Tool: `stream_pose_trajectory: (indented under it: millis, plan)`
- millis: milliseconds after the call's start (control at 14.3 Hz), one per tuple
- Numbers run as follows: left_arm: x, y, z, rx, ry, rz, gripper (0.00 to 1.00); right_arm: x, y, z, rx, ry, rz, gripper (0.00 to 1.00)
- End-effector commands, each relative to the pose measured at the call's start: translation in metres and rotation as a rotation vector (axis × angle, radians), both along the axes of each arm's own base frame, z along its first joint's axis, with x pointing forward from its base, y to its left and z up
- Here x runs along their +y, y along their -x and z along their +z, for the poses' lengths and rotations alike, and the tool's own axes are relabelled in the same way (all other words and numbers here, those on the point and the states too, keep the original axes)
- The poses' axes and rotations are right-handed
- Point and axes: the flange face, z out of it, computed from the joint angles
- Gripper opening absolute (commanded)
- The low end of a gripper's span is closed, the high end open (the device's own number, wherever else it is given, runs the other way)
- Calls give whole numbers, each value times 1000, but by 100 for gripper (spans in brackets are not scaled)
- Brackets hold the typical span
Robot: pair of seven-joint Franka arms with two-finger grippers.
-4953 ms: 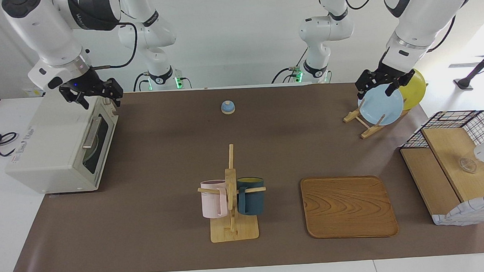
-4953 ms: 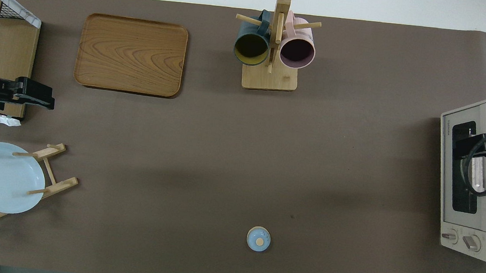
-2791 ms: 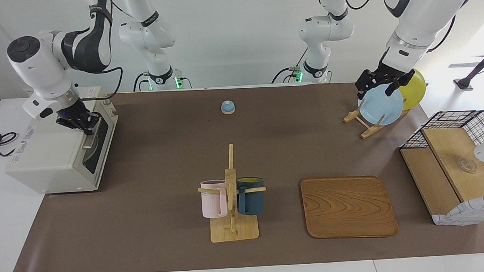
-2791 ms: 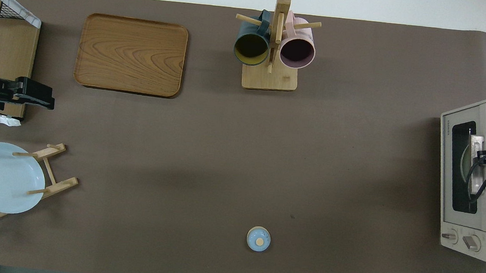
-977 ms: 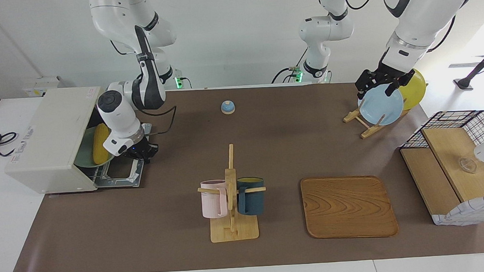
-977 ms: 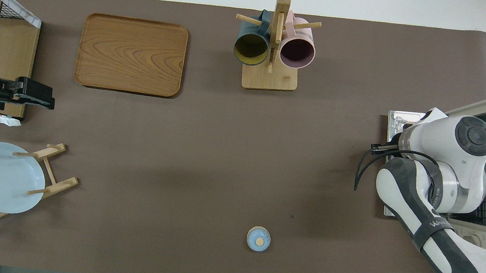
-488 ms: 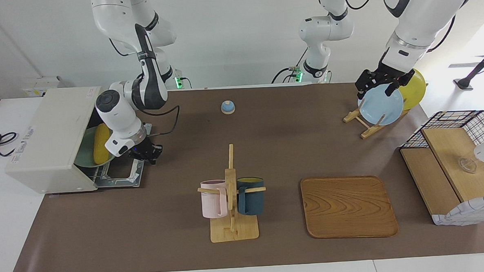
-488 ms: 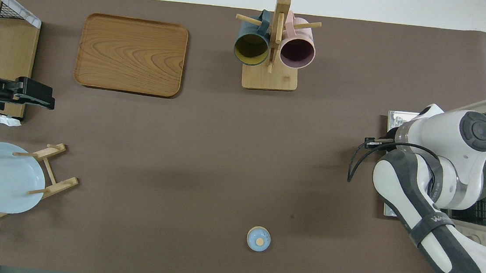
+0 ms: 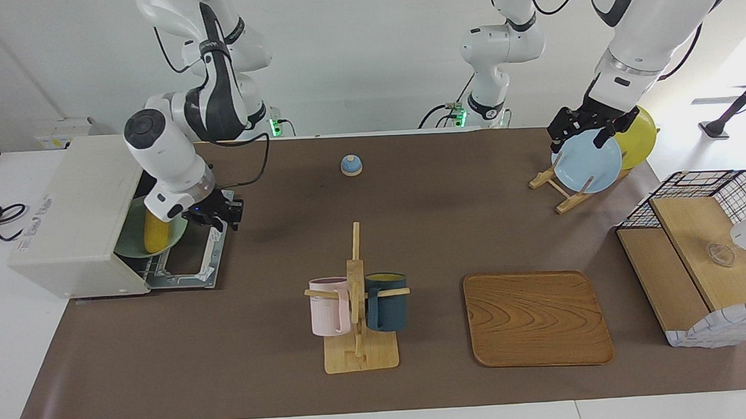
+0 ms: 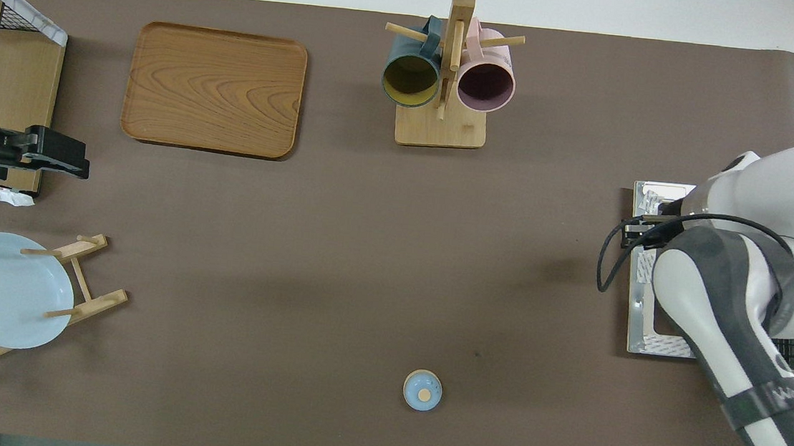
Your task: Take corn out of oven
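Observation:
The cream-white oven (image 9: 71, 216) stands at the right arm's end of the table. Its door (image 9: 193, 261) lies open and flat on the mat in front of it. The yellow corn (image 9: 157, 234) lies on a green plate (image 9: 129, 242) on the rack inside. My right gripper (image 9: 223, 217) is open and empty, raised over the open door, beside the corn and apart from it. In the overhead view the right arm hides the corn and most of the oven; the door (image 10: 640, 323) and the right gripper (image 10: 635, 233) show. My left gripper (image 9: 581, 139) is open and waits near the plate rack.
A mug tree (image 9: 357, 298) with a pink and a dark blue mug stands mid-table. A wooden tray (image 9: 535, 319) lies beside it. A rack holds a blue plate (image 9: 588, 162) and a yellow plate (image 9: 640, 135). A wire-and-wood basket box (image 9: 702, 252) stands at the left arm's end. A small blue bell (image 9: 351, 165) sits near the robots.
My right gripper took the oven's handle and pulled the door down flat, which uncovered the corn. It has since let go and risen above the door. The left arm has not moved.

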Motion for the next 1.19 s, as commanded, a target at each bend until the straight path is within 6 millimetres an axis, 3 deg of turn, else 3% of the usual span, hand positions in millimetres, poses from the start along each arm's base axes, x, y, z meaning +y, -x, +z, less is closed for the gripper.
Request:
stream_pose_trajectory:
  millis: [0,70,698,977,1116]
  plan:
    - [2,9,2,-5,14,9,100,-55,20,10,50,31,-79,42]
    - [2,9,2,-5,14,9,100,-69,28,5,53,29,-100,42]
    - [-1,10,2,-3,14,5,100,-72,38,-30,-3,30,-78,46]
    - [-1,10,1,-3,14,5,100,-85,45,-42,-17,26,-38,46]
    - [-1,10,1,0,13,5,100,-84,45,-44,-13,26,-33,41]
